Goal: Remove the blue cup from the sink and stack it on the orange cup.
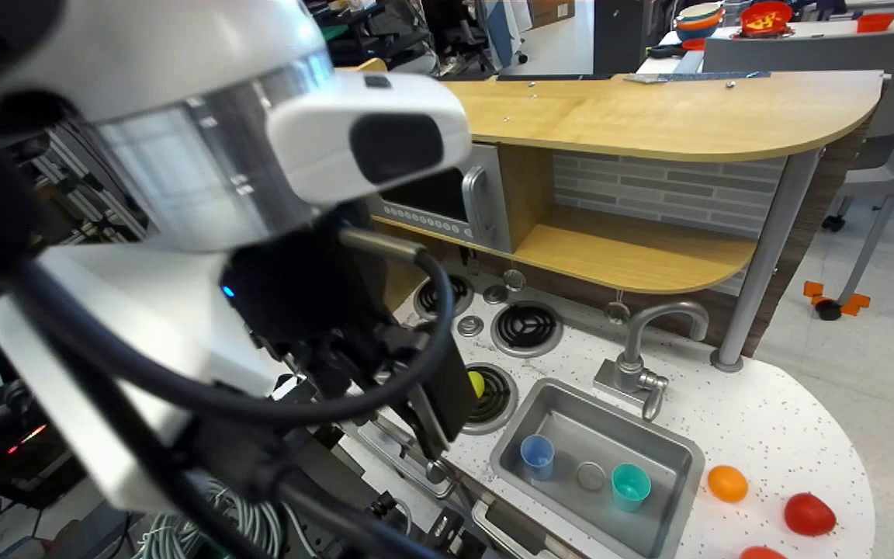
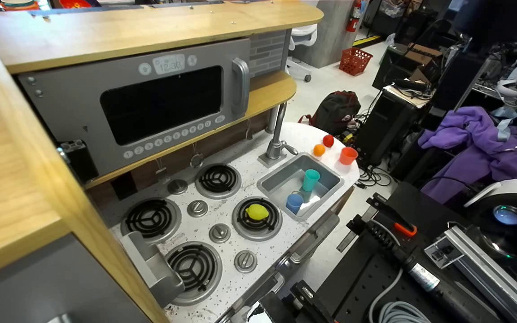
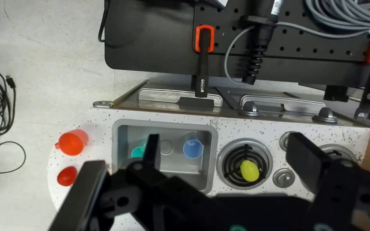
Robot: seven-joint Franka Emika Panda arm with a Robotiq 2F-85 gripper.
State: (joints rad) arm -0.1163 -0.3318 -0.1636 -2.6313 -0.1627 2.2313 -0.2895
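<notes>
Blue cup (image 3: 193, 146) seen in sink (image 3: 165, 122), well below gripper (image 3: 223, 152); in wrist view, framed between fingers (image 3: 305, 158) spread wide.

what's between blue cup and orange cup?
Wrist view, going from the blue cup: drain, teal cup, sink rim, then a strip of counter before the orange cup.

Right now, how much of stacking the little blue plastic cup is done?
Nothing looks done: the blue plastic cup sits in the rectangular grey sink. Nothing is in hand; the black gripper is open. Left: grasp, lift and stack it on the orange plastic cup on the white counter.
</notes>
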